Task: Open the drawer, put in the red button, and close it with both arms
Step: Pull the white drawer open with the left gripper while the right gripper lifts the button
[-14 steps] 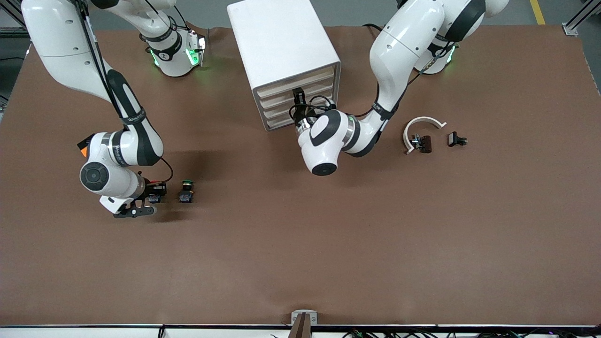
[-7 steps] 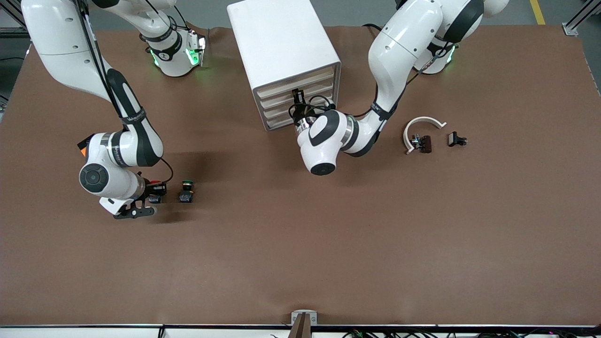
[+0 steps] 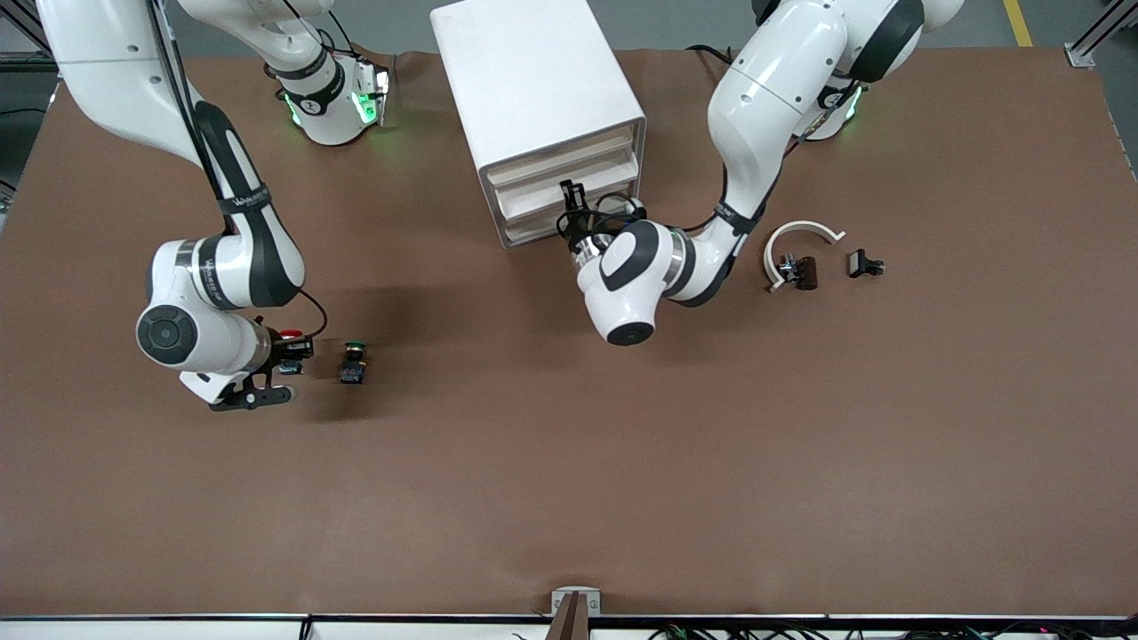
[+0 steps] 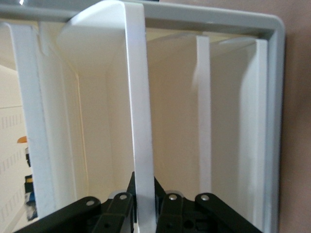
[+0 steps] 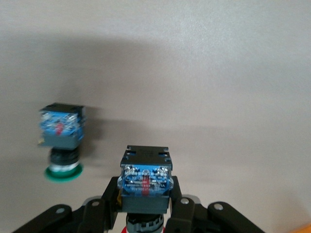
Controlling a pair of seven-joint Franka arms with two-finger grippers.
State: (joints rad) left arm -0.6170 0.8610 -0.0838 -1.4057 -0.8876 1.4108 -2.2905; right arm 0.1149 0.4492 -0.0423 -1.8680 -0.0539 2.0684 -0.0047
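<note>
Since a second ago the right gripper (image 3: 286, 353) has lifted with the red button (image 3: 290, 336) in it, and the left gripper (image 3: 573, 206) has drawn back from the cabinet (image 3: 533, 80), bringing a drawer (image 3: 569, 182) out with it.

At the right arm's end of the table, the right gripper hangs just above the brown table (image 3: 569, 498), its jaws pinching the dark block body of the red button (image 5: 145, 179). The red cap points toward the wrist, and the blue end of the block faces away from it. The button is clear of the table. Just beside it, a little toward the left arm's end, the green button (image 3: 354, 363) lies on the table, not touching the gripper. In the right wrist view the green button (image 5: 61, 138) lies on its side with its green cap toward the camera.

At the middle of the table stands the white cabinet with its stack of pale drawers facing the front camera. The left gripper (image 4: 146, 206) is at the cabinet's front, its jaws pinching the thin white handle (image 4: 141, 121) of the drawer, which stands partly out.

Toward the left arm's end, well apart from the cabinet, a white curved piece (image 3: 794, 240) lies on the table with a small dark clip (image 3: 798, 269) touching it. Another small dark part (image 3: 863, 264) lies near them, closer to the table's end.
</note>
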